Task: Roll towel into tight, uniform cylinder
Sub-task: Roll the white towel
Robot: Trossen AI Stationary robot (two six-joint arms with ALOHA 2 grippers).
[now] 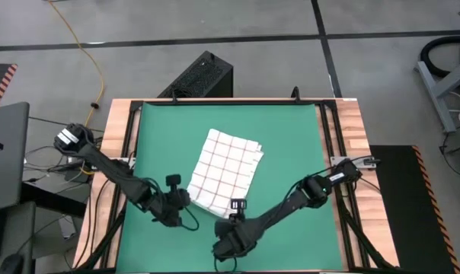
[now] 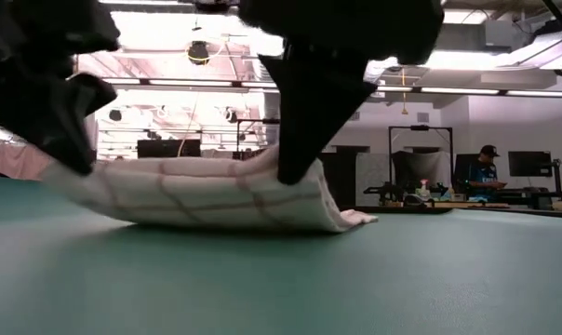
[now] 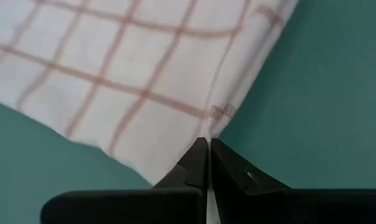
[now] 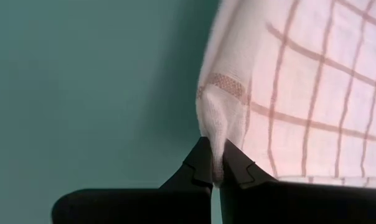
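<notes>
1. Pinching the near edge of the towel (image 1: 225, 172) at its two near corners: left hand (image 3: 208, 149) closed on one corner, right hand (image 4: 215, 155) closed on the other, with cloth bunching between its fingers.
2. Lying on the green mat (image 1: 291, 137) near the middle of the worktop (image 1: 353, 122), skewed, with the far end spreading away from both hands.
3. Sitting low at the mat in the level view, with the gripped edge lifting only slightly and the rest lying as a shallow mound.
4. Judging the step: starting the roll, both corners secured, no turn of the cylinder formed yet.
5. Calling next for lifting both corners together and folding the near edge over toward the far end.
6. Needing even height and pace in both hands; otherwise risking a cone instead of a uniform cylinder.
7. Needing tension across the edge, or risking a slack, loose first turn.
</notes>
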